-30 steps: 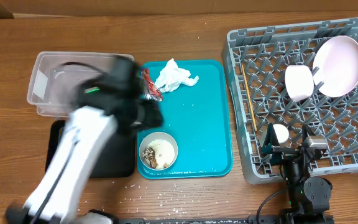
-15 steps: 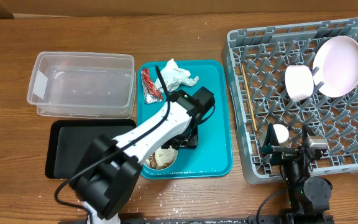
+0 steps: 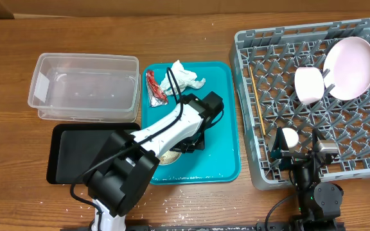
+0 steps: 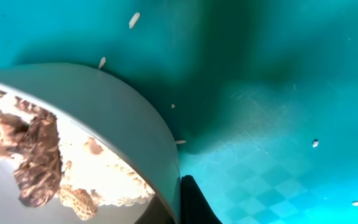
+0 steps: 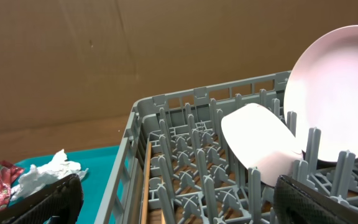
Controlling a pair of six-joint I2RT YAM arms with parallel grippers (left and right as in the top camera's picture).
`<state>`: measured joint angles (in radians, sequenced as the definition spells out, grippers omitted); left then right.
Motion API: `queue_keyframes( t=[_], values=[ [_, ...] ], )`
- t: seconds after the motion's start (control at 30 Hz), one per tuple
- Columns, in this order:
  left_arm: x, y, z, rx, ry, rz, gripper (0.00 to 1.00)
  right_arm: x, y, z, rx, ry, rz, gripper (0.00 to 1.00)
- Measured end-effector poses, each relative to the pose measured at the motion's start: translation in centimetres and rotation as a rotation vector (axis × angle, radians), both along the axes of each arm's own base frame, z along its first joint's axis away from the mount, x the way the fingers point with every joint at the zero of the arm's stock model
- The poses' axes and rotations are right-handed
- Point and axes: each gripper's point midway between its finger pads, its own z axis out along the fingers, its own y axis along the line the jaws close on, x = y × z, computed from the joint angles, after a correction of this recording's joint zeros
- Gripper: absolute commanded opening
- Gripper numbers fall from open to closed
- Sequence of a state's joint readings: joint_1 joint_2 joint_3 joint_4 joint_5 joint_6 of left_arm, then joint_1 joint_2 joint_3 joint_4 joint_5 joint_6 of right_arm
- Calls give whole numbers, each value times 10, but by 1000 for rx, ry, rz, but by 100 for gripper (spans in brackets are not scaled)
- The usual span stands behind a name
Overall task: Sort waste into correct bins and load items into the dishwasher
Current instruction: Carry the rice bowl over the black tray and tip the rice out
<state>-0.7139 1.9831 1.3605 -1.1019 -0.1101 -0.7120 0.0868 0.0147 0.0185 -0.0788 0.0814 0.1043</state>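
- Teal tray (image 3: 218, 109) flat beneath the left jaws, with loose rice grains (image 4: 133, 20) scattered on it just beyond them.
- Left jaws clenched on the rim of the cream-white bowl (image 4: 123, 118); outer finger (image 4: 194, 202) pressed against the outside of the wall, inner finger inside the bowl.
- Bowl upright on the tray, mouth up, with brown and whitish food crumbs (image 4: 36, 155) heaped inside, on the inner side of the grip.
- Crumpled white tissue (image 3: 182, 77) and red-and-silver wrapper (image 3: 154, 88) at the tray's far end, well beyond the left jaws; wrapper's long axis along the tray's left edge.
- Clear tub (image 3: 85, 86) and black tray (image 3: 76, 154) on the wooden tabletop (image 3: 108, 32), off to the left of the left jaws; tub farther, black tray nearer, touching or nearly so, long axes both running left to right.
- Right jaws spread wide, grasping nothing, fingers (image 5: 48, 199) in the two lower corners of the wrist view, at the near edge of the grey rack (image 3: 281, 147).
- Pink bowl (image 5: 257, 140) straight ahead of the right jaws, tipped on edge among the pegs.
- Round plate (image 5: 334, 87) just behind that bowl and to the right, standing on edge and leaning.
- Chopsticks (image 3: 257, 102) low in the rack, ahead and left of the right jaws, beside the rack's left wall, long axis pointing away from the jaws.
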Motion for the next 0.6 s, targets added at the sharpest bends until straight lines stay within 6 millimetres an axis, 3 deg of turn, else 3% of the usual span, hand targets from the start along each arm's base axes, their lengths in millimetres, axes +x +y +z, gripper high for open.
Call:
queue_keyframes(
  t=[0.07, 0.2, 0.37, 0.47, 0.53, 0.6],
  values=[
    [0, 0, 3, 4, 7, -4, 4, 0, 0, 0, 0, 0, -1, 100],
    [0, -1, 29, -11, 3, -6, 4, 0, 0, 0, 0, 0, -1, 100],
    [5, 1, 104, -158, -144, 21, 4, 0, 0, 0, 0, 0, -1, 100],
    [11, 29, 163, -289, -269, 97, 4, 0, 0, 0, 0, 0, 0, 100],
    [17, 50, 184, -364, -316, 151, 5, 0, 0, 0, 0, 0, -1, 100],
    [17, 67, 189, -445, -319, 185, 4, 0, 0, 0, 0, 0, 0, 100]
  ],
)
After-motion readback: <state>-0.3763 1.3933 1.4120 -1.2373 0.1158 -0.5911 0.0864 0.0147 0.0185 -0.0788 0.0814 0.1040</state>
